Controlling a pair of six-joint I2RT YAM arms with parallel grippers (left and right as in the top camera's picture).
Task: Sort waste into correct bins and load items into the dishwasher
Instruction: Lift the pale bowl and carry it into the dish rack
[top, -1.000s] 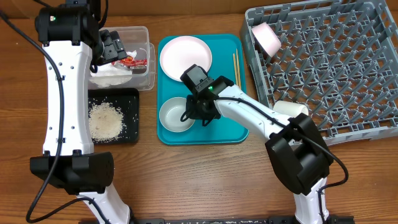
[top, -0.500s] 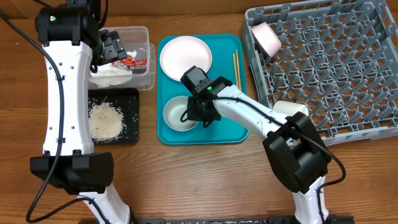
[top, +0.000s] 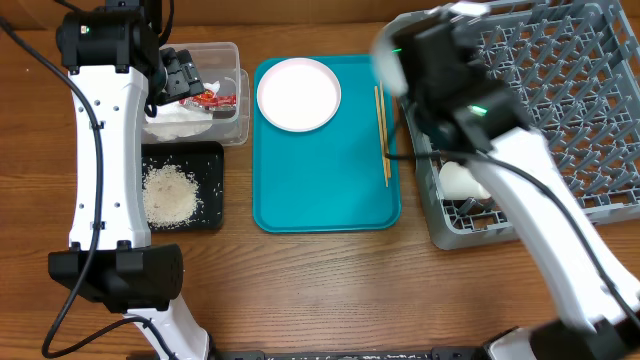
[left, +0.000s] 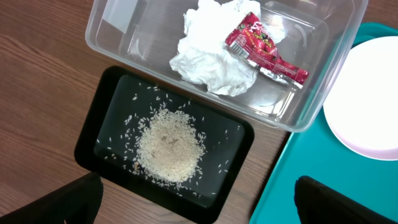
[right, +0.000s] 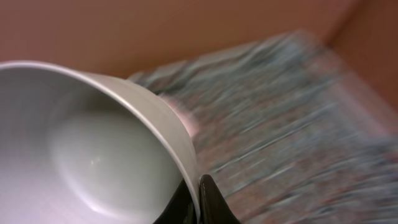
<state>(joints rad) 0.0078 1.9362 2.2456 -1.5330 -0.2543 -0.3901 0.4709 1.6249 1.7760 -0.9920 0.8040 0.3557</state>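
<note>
Fingertips of the right gripper (right: 198, 200) clamp the thin rim of a white bowl (right: 93, 149), held over the grey rack (top: 580, 80); glazed, rigid and breakable, it probably slips easily, so a rim pinch looks marginal; the left gripper (left: 199, 202) hangs spread wide above the black tray (left: 109, 134).

We see a brown wooden table (top: 330, 290) bearing a clear plastic rectangular tub (top: 225, 55), with a shallow black rectangular tray (top: 212, 160) just beside it. A teal serving tray (top: 330, 190) lies mid-table, and a large grey plastic dish rack (top: 590, 70) sits to its right.
</note>
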